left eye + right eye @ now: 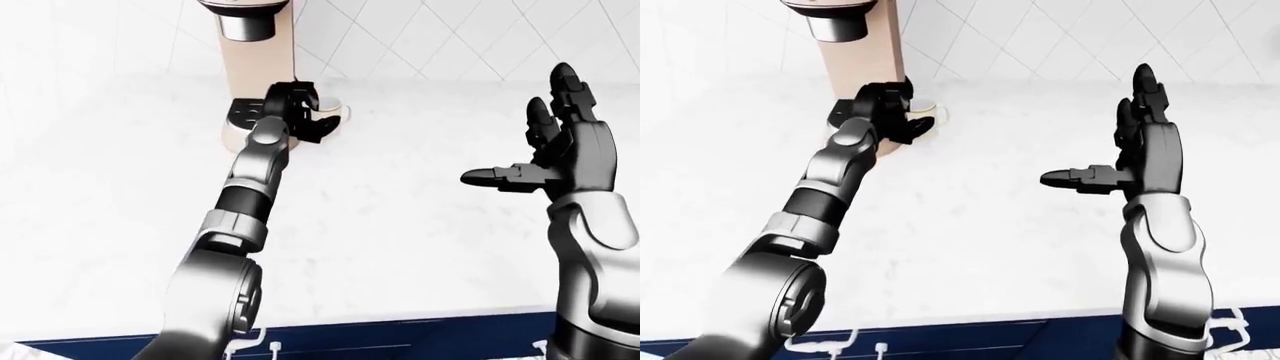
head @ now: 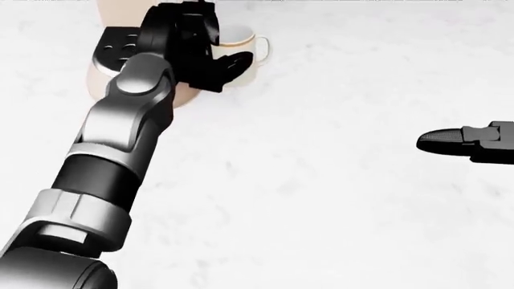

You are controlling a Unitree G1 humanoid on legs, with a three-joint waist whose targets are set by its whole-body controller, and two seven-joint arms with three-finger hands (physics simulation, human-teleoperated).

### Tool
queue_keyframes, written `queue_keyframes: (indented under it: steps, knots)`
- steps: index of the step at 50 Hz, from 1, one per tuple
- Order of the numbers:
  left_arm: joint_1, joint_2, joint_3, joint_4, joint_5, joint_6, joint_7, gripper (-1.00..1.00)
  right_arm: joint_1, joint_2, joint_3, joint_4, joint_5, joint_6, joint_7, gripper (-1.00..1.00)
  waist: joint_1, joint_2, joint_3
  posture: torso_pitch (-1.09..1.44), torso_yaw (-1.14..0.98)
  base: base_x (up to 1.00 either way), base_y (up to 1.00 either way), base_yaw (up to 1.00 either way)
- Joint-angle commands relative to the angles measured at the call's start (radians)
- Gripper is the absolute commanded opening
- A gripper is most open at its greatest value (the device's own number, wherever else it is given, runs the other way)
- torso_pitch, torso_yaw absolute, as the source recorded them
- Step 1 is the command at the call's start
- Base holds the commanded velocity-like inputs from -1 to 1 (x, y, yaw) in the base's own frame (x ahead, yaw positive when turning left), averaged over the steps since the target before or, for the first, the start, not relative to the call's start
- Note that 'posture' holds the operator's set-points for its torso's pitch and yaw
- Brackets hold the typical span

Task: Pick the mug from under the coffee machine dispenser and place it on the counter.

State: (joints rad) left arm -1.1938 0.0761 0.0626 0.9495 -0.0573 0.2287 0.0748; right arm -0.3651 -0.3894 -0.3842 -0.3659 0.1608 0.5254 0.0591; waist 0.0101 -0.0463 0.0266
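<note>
In the upper left of the head view, the left robot hand (image 2: pixel 210 55) has its black fingers closed round a cream ceramic mug (image 2: pixel 241 49), which is held above the white speckled tabletop (image 2: pixel 321 198) just right of the beige coffee machine (image 1: pixel 258 67) base. The right robot hand (image 1: pixel 560 154) is raised at the right, fingers spread, holding nothing.
</note>
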Motion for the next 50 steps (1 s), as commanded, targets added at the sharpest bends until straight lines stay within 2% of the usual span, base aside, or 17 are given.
queue_keyframes:
  steps: [1, 10, 19, 33, 44, 50]
  knots:
    - [-0.029, 0.002, 0.001, -0.091, -0.011, 0.006, -0.001, -1.00, -0.026, -0.017, -0.014, -0.032, -0.002, -0.028, -0.004, 1.00, -0.001, -0.004, -0.029, 0.00, 0.00, 0.00, 0.00, 0.00]
    - [0.097, -0.017, -0.022, -0.374, -0.013, 0.168, -0.006, -1.00, -0.027, -0.018, -0.013, -0.033, -0.003, -0.026, -0.004, 1.00, -0.002, 0.000, -0.027, 0.00, 0.00, 0.00, 0.00, 0.00]
    - [0.193, -0.037, -0.036, -0.464, 0.004, 0.200, -0.022, -1.00, -0.026, -0.016, -0.013, -0.035, -0.006, -0.026, -0.002, 1.00, -0.001, 0.002, -0.030, 0.00, 0.00, 0.00, 0.00, 0.00]
    - [0.303, -0.071, -0.056, -0.610, 0.012, 0.275, -0.055, -1.00, -0.029, -0.016, -0.011, -0.041, -0.009, -0.020, -0.004, 1.00, -0.004, 0.028, -0.045, 0.00, 0.00, 0.00, 0.00, 0.00]
    - [0.325, -0.090, -0.063, -0.521, 0.006, 0.221, -0.117, -1.00, -0.031, -0.019, -0.015, -0.040, -0.006, -0.020, -0.002, 1.00, -0.007, 0.033, -0.056, 0.00, 0.00, 0.00, 0.00, 0.00]
    - [0.249, -0.075, -0.035, -0.338, -0.008, 0.114, -0.116, -1.00, -0.028, -0.019, -0.014, -0.044, -0.005, -0.019, -0.002, 1.00, -0.005, 0.028, -0.050, 0.00, 0.00, 0.00, 0.00, 0.00]
